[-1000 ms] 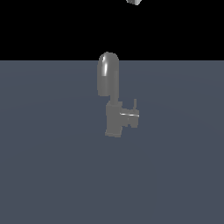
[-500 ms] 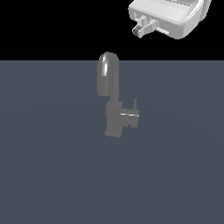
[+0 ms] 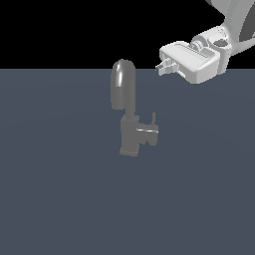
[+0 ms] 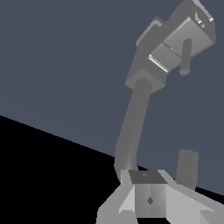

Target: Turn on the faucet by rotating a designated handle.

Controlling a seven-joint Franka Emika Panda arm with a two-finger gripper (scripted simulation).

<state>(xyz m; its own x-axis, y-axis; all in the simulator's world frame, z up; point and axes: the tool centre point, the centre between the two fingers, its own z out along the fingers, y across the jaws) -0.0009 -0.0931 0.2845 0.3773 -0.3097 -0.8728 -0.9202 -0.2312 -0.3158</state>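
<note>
Above the handle (image 3: 151,130), tool (image 3: 162,66) touches nothing.

Small grey metallic faucet (image 3: 130,117) sits mid-scene on the flat dark blue-grey floor (image 3: 60,199), tall rounded arched spout up top, blocky rect. body below. Short grey stub handle (image 3: 149,132) juts from the body twd the exterior view's right, thin lever on it standing upright. Wrist view: handle (image 4: 186,54) w/ lever clear of the spout.
</note>
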